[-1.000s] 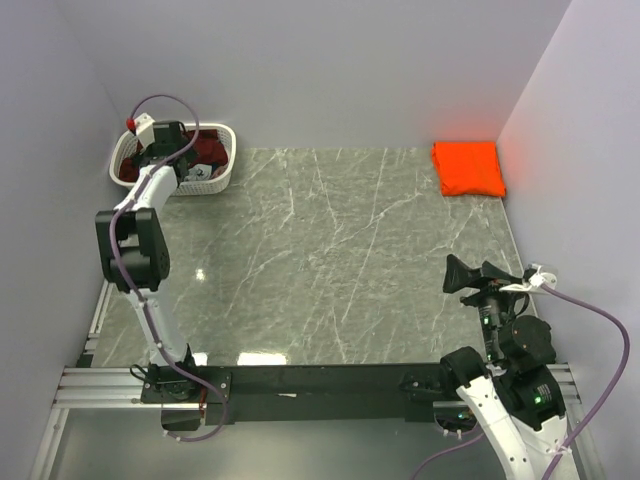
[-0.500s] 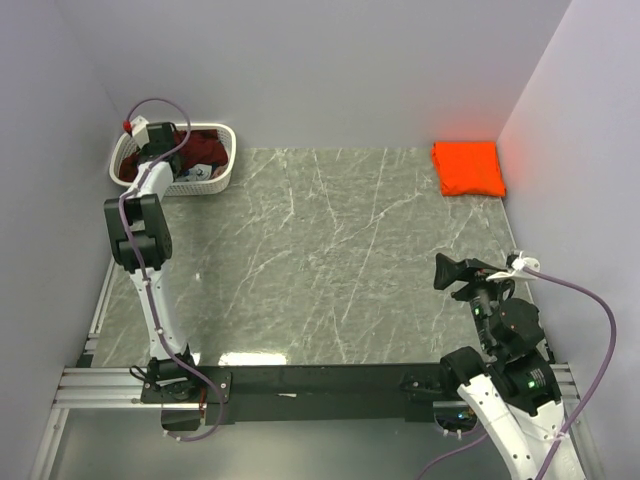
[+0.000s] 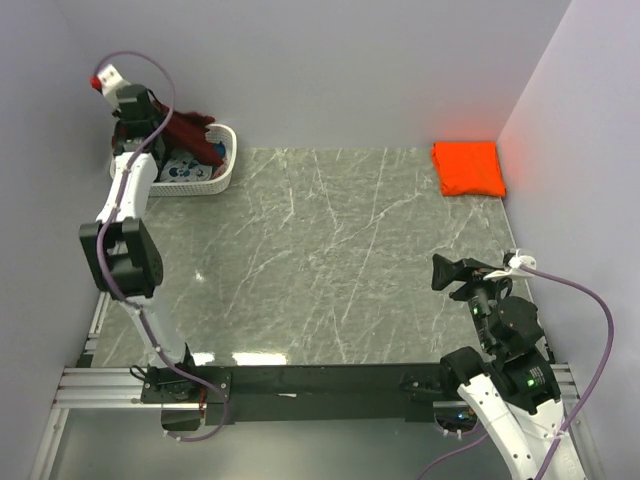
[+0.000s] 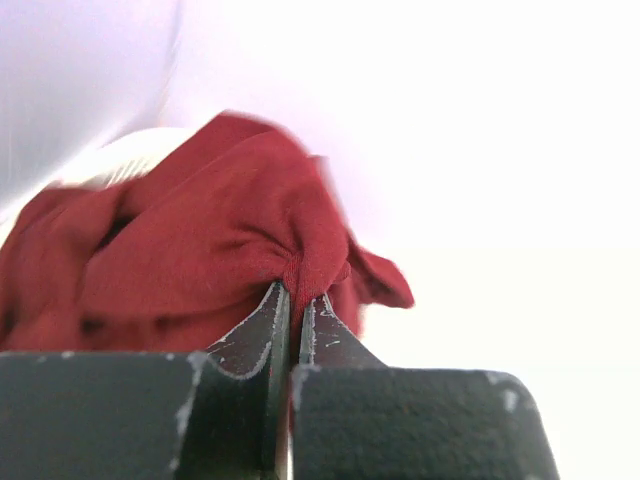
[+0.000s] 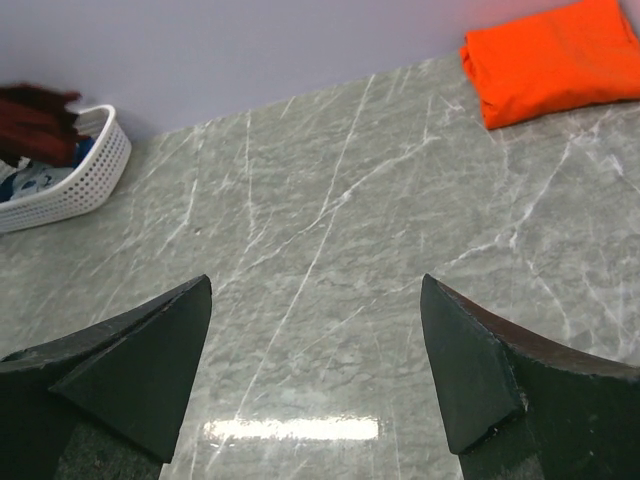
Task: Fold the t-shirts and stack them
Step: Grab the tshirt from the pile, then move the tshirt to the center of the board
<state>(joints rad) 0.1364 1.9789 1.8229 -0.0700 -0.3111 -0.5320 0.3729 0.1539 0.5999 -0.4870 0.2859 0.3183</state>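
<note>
The maroon shirt (image 4: pixel 200 240) hangs bunched from my left pincer (image 4: pixel 297 293), whose two fingers are pressed tight together on a pinched fold of the cloth. From above I see that pincer raised in the far left corner, close to the back wall, with the shirt draping down from it and its lower end reaching the white lattice basket (image 3: pixel 228 160). Inside the basket lies the blue shirt (image 3: pixel 183 168), crumpled, with some of its white print showing. The basket stands on the far left corner of the grey marbled surface (image 3: pixel 330 250). Well apart from it, in the far right corner of the surface, the orange shirt (image 3: pixel 469 167) lies folded into a neat rectangle, just beside the side wall. My right pincer (image 5: pixel 315 280) hovers over the near right part of the surface with its fingers spread wide and nothing between them. It faces across the surface, so its wrist camera takes in the basket at the left edge and the orange shirt at the upper right
</note>
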